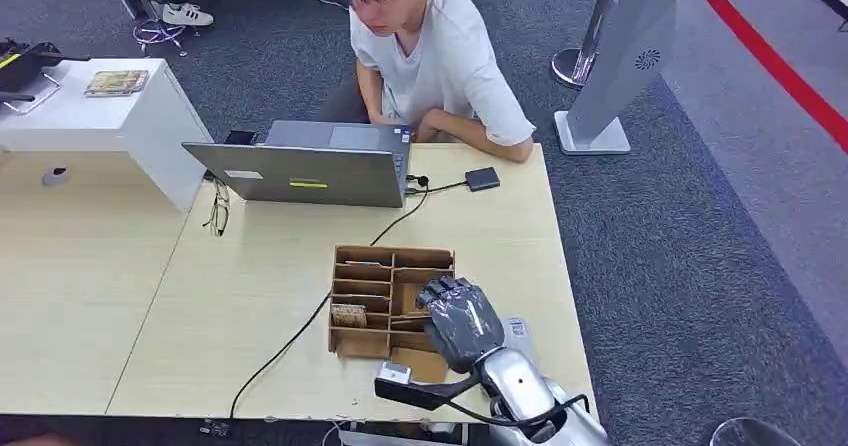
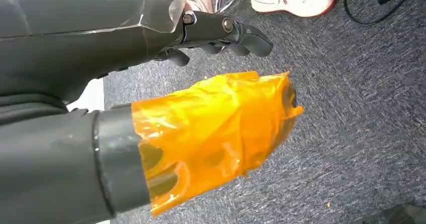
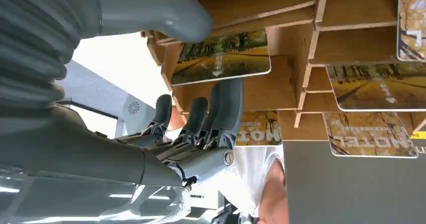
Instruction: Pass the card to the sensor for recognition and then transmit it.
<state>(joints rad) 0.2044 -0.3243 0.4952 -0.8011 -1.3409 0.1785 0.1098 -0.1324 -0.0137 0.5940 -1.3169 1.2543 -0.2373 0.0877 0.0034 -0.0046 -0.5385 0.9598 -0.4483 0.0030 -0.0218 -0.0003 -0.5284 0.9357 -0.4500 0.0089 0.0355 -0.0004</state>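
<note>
Over the cardboard organizer (image 1: 390,301) on the desk (image 1: 270,296), our right hand (image 1: 458,318) is half open near a card (image 3: 221,63), seen from its wrist; our left hand (image 2: 201,128) hangs above carpet, grip unclear.

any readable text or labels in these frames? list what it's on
"MOTEL", seen upside down: card in the wooden organizer.
"MOT", upside down, the rest hidden behind the right hand: another card.
Yellow strip on the laptop: too small to read.
Booklet on the white table: blurred.
</note>
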